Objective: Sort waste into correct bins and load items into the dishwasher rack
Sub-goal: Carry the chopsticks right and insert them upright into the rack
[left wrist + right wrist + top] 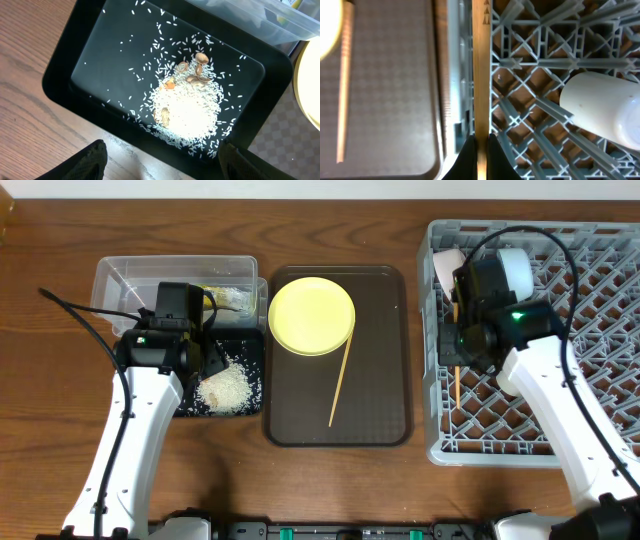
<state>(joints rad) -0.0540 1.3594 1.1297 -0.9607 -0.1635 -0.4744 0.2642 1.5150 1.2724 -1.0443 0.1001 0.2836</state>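
The white rice scraps [228,388] lie heaped in the black tray [188,410]. In the left wrist view the heap [187,112] lies ahead of my left gripper [165,167], which is open and empty above the tray's near rim [60,85]. The snack wrapper [228,298] lies in the clear tub [130,280]. My right gripper [481,145] is shut on a wooden chopstick [481,65] over the left edge of the grey rack [600,300]. A white cup [602,107] lies in the rack. The yellow plate [311,315] and a second chopstick [340,380] rest on the brown tray. The blue bowl is in the rack's far left part.
The brown serving tray [385,410] lies between the black tray and the rack. A white bowl [447,265] leans at the rack's far left corner. The clear tub's corner [285,27] overhangs the black tray's far side. Wooden tabletop [60,440] surrounds everything.
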